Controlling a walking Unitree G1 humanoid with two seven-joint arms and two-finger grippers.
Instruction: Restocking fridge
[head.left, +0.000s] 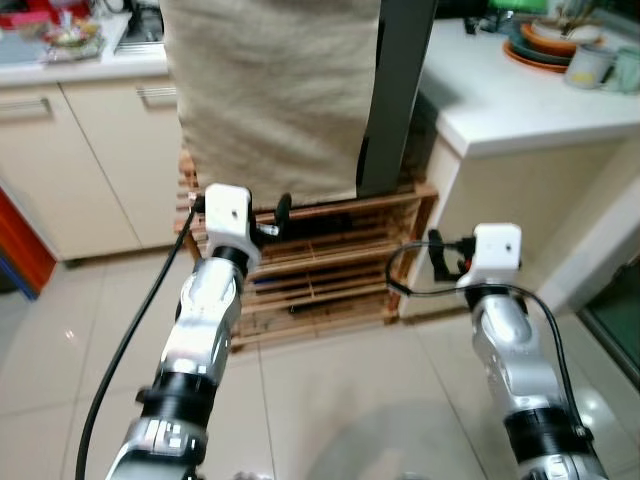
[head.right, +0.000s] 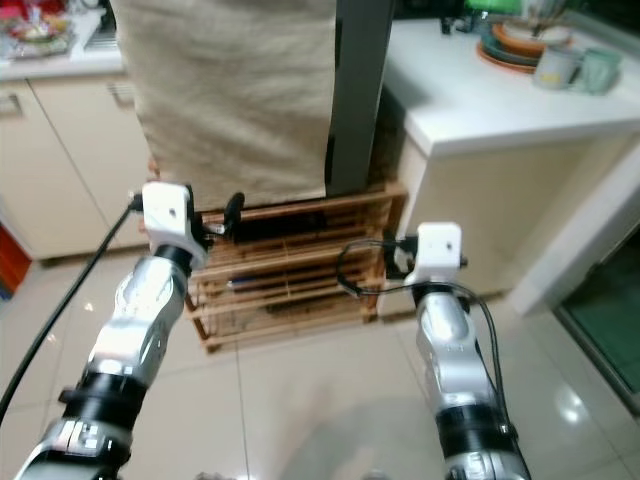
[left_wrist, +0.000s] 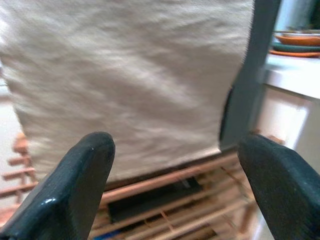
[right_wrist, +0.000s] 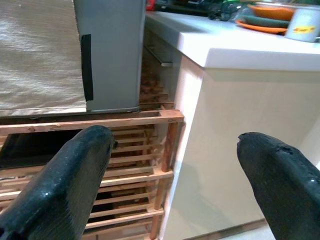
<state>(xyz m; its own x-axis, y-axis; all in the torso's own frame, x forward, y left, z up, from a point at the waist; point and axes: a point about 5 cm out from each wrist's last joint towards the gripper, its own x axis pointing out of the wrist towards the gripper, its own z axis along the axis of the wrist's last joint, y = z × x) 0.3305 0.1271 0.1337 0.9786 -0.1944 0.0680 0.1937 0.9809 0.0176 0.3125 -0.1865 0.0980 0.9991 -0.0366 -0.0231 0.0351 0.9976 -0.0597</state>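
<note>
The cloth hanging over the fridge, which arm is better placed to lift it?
Probably the left. The left gripper is open and held up facing the beige cloth near its lower edge. The right gripper sits lower, beside the wooden rack near the white counter.

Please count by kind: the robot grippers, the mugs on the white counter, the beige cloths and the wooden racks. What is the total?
Grippers: 2, left gripper and right gripper
Mugs: 2, white mug and green mug
Beige cloth: 1
Wooden rack: 1
Total: 6
</note>
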